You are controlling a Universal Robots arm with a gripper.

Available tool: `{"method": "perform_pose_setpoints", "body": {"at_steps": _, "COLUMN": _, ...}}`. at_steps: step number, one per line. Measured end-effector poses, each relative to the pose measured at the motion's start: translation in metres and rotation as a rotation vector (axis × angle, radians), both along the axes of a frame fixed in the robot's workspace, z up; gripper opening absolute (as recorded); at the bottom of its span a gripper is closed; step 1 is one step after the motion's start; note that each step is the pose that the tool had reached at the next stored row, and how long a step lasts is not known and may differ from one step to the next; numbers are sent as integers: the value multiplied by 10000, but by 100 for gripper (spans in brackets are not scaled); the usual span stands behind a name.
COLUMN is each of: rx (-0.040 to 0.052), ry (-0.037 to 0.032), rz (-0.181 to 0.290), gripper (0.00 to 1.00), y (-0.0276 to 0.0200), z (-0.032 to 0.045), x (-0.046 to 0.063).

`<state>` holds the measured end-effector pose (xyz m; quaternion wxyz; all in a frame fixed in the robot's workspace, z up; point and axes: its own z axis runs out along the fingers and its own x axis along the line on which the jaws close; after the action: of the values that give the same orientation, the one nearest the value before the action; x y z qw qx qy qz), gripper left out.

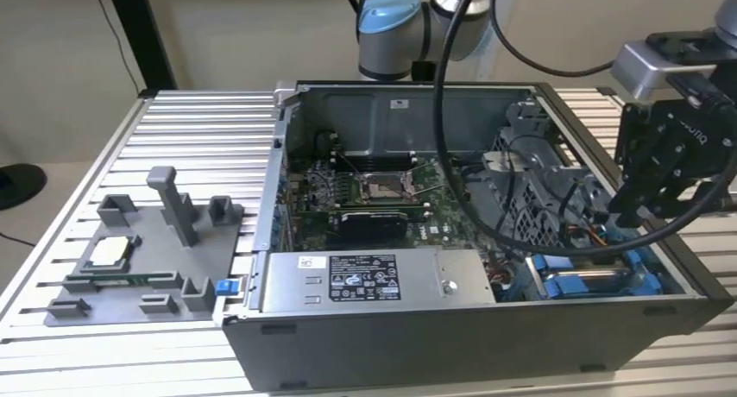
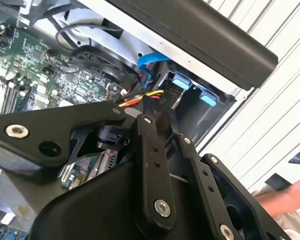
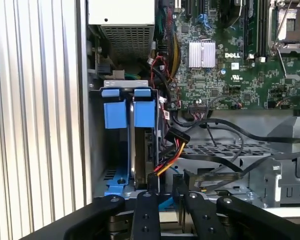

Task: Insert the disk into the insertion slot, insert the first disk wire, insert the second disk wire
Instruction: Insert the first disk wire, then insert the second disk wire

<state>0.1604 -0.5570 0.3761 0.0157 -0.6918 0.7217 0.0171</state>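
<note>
the claw (image 3: 166,182) is narrow, with its two tips close together and just a small gap between them. i cannot tell if they pinch anything. the disk (image 3: 140,150) sits right in front of the tips, down inside the insertion slot (image 3: 96,145). it stands on its thin edge. its long side runs straight away from the claw and ends at a blue tab (image 3: 142,111). a black plug (image 3: 176,136) with yellow, red and black wires hangs just beside the disk, and the wires run back toward one tip of the claw. the open case (image 1: 461,337) holds it all: the slot near the claw, the green board (image 3: 225,65) farther off, and the grey power box (image 3: 121,30) beyond the slot. in the exterior view the arm (image 1: 389,26) stands behind the case, and the claw points down into it.
</note>
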Motion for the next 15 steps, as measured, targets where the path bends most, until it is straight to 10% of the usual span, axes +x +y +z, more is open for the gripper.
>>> {"method": "perform_pose_setpoints", "body": {"at_steps": 7, "rx": -201, "ry": 24, "rz": 1, "gripper": 100, "y": 147, "z": -21, "x": 61}}
{"method": "perform_pose_setpoints", "body": {"at_steps": 11, "rx": -519, "ry": 132, "rz": -10, "gripper": 100, "y": 154, "z": -29, "x": 87}}
{"method": "perform_pose_setpoints", "body": {"at_steps": 15, "rx": -553, "ry": 278, "rz": -103, "gripper": 100, "y": 181, "z": -59, "x": 88}}
